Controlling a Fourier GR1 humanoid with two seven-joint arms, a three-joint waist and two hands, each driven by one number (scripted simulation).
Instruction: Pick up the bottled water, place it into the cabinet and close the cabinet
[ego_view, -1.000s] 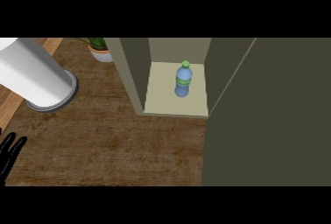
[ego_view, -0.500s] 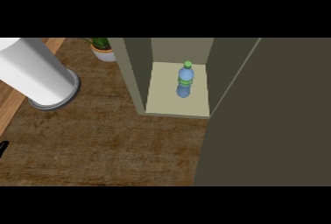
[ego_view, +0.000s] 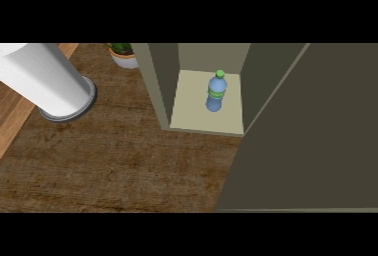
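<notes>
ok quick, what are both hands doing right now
Left hand: not in view, so its state cannot be told.
Right hand: not in view either; cannot be told.

Even, soft light, dim cabinet (ego_view: 210, 65) interior, no glare, faint shadows

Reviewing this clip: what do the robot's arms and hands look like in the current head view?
Nothing to describe: neither forearm nor hand shows in the head view at this moment. The frame holds only the bottled water standing inside the open cabinet, the cabinet door, a white cylinder, a potted plant and the brown counter. Their colours and markings cannot be judged here.
</notes>
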